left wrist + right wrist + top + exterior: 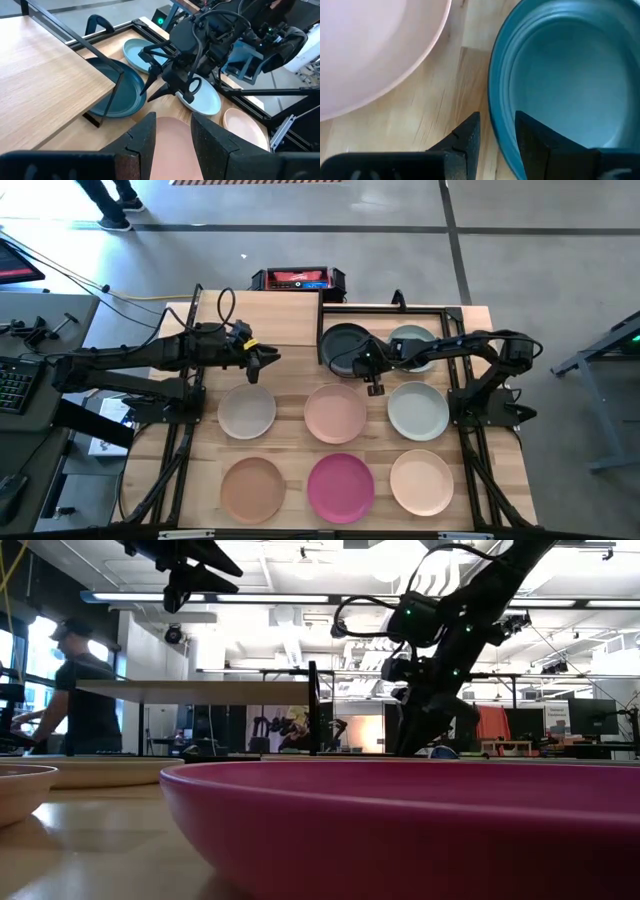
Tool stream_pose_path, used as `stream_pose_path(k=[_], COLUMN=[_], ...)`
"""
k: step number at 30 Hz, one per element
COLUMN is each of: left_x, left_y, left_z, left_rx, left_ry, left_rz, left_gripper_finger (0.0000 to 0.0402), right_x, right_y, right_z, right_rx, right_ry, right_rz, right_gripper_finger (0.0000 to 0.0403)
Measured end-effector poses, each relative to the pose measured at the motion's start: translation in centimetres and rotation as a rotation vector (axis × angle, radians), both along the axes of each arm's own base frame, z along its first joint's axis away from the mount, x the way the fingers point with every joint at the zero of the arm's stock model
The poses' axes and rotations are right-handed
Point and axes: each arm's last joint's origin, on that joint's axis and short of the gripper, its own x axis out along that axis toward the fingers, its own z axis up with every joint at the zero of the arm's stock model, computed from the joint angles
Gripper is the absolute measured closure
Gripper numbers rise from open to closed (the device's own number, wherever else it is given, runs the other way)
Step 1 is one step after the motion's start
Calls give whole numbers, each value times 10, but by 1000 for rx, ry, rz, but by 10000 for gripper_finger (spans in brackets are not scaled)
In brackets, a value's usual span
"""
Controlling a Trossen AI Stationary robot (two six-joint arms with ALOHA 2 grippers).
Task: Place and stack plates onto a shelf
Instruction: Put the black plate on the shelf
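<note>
my right claw (373, 383) open, fingers straddling dark teal plate (346, 343) rim, peach plate (336, 412) beside, left claw (268, 360) open over shelf (262, 316) edge

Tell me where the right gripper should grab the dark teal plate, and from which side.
Grip the dark teal plate by its raised rim on the side nearest the peach plate. That edge lies in the open, and the plate sits beside the shelf. The right gripper hangs open just above it, so come down with one finger inside the rim, one outside.
</note>
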Motion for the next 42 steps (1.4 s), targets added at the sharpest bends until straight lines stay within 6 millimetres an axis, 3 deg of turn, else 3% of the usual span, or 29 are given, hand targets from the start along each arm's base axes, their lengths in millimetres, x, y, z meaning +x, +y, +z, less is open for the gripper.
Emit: stream_pose_path(k=[13, 22, 38, 42], left_x=[0, 0, 0, 0], left_y=[0, 0, 0, 0], left_z=[0, 0, 0, 0], left_rx=[27, 28, 28, 27], left_ry=[7, 7, 7, 10], left_rz=[-11, -11, -11, -11], left_gripper_finger=[289, 289, 289, 289], right_x=[1, 1, 1, 6], right_y=[-1, -1, -1, -1], right_z=[-10, -10, -8, 2], right_rx=[-12, -12, -11, -33], right_ry=[40, 39, 44, 68], right_rz=[-18, -23, -23, -33], right_gripper_finger=[304, 396, 402, 403])
